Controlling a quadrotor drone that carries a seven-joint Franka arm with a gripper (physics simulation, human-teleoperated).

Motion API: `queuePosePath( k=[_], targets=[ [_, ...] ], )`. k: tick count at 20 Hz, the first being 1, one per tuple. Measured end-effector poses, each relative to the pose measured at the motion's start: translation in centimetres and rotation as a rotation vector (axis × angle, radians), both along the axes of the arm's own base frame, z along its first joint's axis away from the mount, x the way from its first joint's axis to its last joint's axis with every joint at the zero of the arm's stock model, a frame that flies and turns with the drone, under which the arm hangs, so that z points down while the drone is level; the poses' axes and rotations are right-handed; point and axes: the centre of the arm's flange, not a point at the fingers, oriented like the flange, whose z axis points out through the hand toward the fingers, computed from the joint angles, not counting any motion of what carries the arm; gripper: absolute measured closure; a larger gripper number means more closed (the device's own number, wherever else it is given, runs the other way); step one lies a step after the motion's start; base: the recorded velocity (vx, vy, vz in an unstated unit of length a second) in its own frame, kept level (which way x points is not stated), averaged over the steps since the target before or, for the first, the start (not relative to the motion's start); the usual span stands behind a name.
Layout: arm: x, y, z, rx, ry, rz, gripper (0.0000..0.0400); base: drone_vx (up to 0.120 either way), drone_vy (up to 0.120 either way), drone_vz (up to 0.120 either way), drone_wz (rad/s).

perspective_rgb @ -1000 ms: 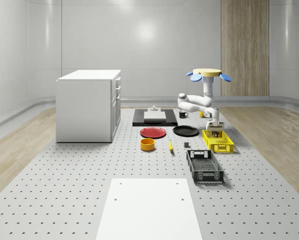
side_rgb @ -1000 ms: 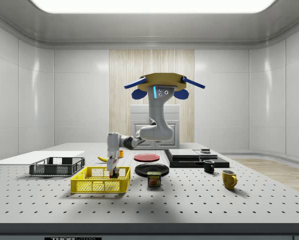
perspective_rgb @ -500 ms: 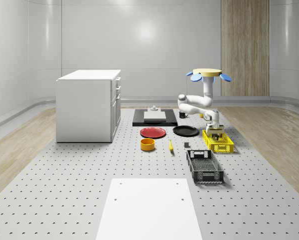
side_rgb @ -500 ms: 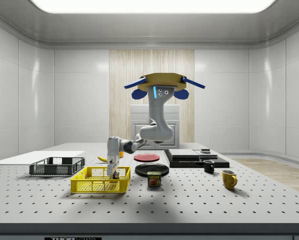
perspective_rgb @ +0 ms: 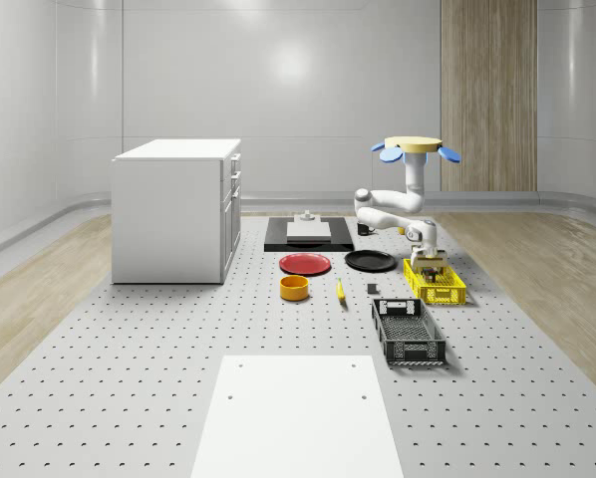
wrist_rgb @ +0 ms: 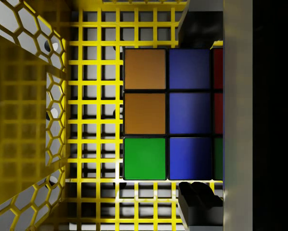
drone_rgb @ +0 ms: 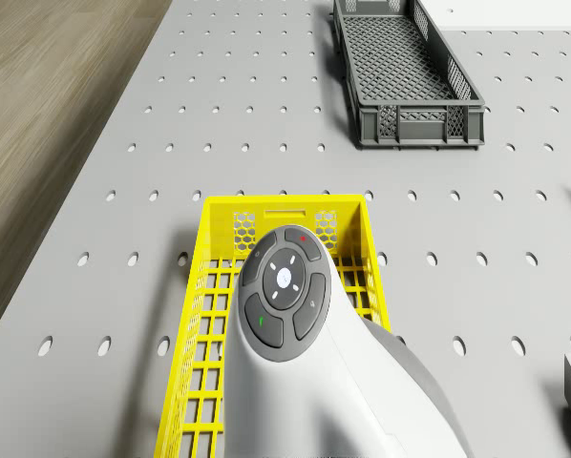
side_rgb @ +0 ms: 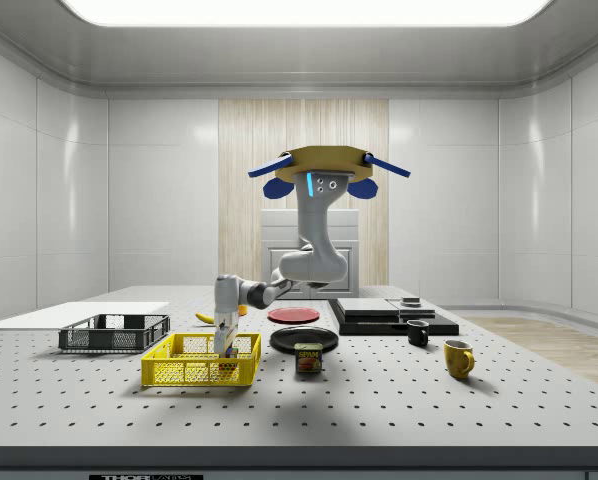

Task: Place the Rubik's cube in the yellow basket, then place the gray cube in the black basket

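Wrist view: the Rubik's cube (wrist_rgb: 170,115) is being held by the tool (wrist_rgb: 194,108) inside the yellow basket (wrist_rgb: 33,120), the drone (side_rgb: 317,165) hovering above the desk (side_rgb: 399,400) beside the basket.

You see the drone (side_rgb: 328,165) hovering over the table (perspective_rgb: 129,378), its gripper (side_rgb: 223,352) down inside the yellow mesh basket (side_rgb: 184,372). The Rubik's cube (wrist_rgb: 168,115) sits between the fingers (wrist_rgb: 199,204). The black mesh basket (perspective_rgb: 408,334) lies just beside.
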Motion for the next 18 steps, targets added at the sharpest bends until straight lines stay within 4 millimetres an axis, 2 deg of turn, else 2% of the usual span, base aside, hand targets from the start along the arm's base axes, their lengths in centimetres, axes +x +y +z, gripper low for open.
queuePosePath(
  k=[5, 12, 14, 18],
  targets=[
    [0.0, 0.0, -1.8, 0.0, 0.0, 0.0, 0.0001, 0.0, 0.0, 0.0, 0.0],
    [0.0, 0.0, -4.9, 0.0, 0.0, 0.0, 0.0, 0.0, 0.0, 0.114, 0.0],
    [0.0, 0.0, -5.5, 0.0, 0.0, 0.0, 0.0, 0.02, -0.1, 0.12, 0.0],
    [0.0, 0.0, -6.2, 0.0, 0.0, 0.0, 0.0, 0.02, -0.12, 0.01, 0.0]
  ],
)
